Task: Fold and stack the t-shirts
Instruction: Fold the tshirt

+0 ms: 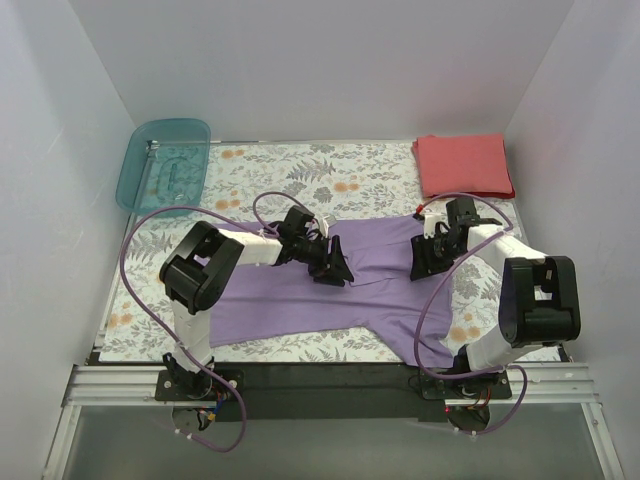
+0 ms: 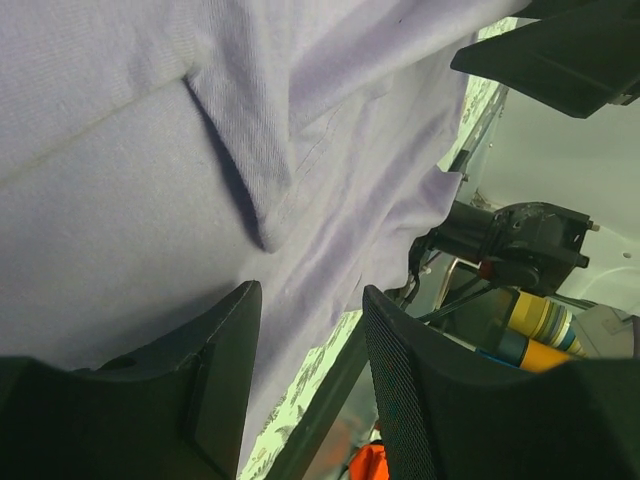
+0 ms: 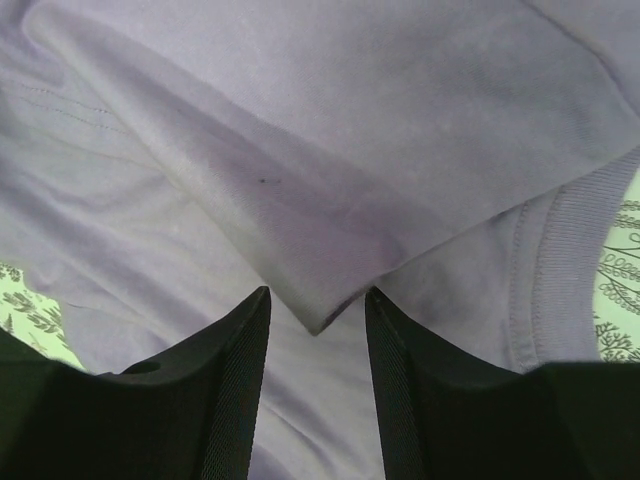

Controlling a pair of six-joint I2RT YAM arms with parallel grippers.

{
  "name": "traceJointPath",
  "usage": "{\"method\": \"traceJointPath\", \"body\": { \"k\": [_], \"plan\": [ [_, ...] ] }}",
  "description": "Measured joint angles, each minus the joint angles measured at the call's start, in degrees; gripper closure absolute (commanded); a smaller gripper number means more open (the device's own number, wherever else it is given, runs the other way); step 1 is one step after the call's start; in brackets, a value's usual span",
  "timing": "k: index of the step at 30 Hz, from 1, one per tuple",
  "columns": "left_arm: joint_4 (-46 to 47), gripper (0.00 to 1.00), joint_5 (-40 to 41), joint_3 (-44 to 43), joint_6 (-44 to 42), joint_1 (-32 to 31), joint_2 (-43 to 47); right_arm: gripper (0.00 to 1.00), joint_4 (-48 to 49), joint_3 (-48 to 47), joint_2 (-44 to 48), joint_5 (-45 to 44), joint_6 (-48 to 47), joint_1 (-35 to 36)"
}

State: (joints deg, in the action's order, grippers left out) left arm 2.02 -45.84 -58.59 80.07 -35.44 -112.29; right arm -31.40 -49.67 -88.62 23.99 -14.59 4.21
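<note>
The lavender-purple t-shirt (image 1: 290, 305) lies spread across the middle of the table, with a flap folded over itself. My left gripper (image 1: 332, 268) hovers low over its upper middle. In the left wrist view the gripper (image 2: 310, 300) is open and holds nothing, with the purple cloth (image 2: 150, 180) and a fold edge under it. My right gripper (image 1: 424, 262) is over the shirt's right part. It (image 3: 317, 300) is open too, and a folded corner of the cloth (image 3: 350, 120) lies loose between the fingertips. The coral-red t-shirt (image 1: 463, 165) rests folded at the back right.
A teal translucent bin (image 1: 165, 165) stands at the back left on the fern-patterned tablecloth (image 1: 330, 170). White walls close in the back and both sides. Purple cables loop from both arms over the table. A black rail (image 1: 320, 372) runs along the near edge.
</note>
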Motion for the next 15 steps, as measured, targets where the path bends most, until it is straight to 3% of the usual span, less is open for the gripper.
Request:
{"method": "traceJointPath", "body": {
  "k": [7, 15],
  "plan": [
    [0.2, 0.56, 0.0, -0.2, 0.9, 0.0, 0.0, 0.49, 0.4, -0.2, 0.0, -2.9, 0.8, 0.1],
    [0.7, 0.56, 0.4, -1.2, 1.6, -0.5, -1.0, 0.66, 1.5, -0.7, -1.4, -2.4, 1.3, 0.9]
  ]
}}
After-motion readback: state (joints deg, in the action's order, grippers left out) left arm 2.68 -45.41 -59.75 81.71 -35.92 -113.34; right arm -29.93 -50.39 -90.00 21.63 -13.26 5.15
